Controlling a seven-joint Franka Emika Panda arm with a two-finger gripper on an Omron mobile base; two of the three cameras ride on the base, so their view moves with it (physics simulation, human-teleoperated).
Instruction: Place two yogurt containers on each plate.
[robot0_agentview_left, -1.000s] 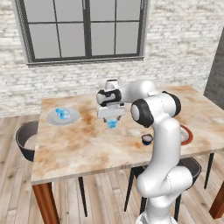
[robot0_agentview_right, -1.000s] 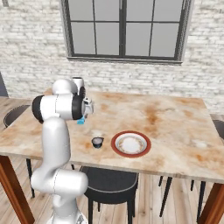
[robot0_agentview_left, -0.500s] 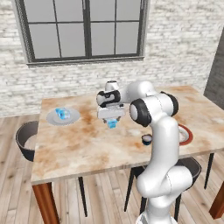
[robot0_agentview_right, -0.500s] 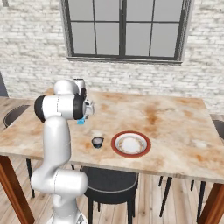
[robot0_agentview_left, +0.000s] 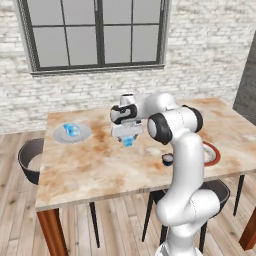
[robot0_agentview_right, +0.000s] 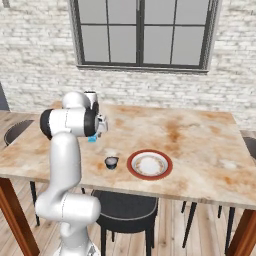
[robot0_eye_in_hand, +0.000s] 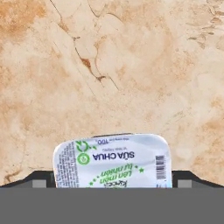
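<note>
Yogurt container (robot0_eye_in_hand: 113, 161) — rounded-rectangular, glossy printed foil lid — sits between the pincer's (robot0_eye_in_hand: 112, 177) wide-spread tips. Mottled tan stone counter (robot0_eye_in_hand: 109, 65) below.

Claw (robot0_agentview_left: 128, 141) slightly lower over the yogurt container (robot0_eye_in_hand: 112, 160).

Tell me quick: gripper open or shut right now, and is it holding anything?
Gripper: open wide, one fingertip on each side of a yogurt container on the table; whether the fingers touch it cannot be told.

Light-blue yogurt cup (robot0_agentview_left: 128, 142) (green-lettered white lid) on mottled tan table (robot0_agentview_left: 100, 165).
</note>
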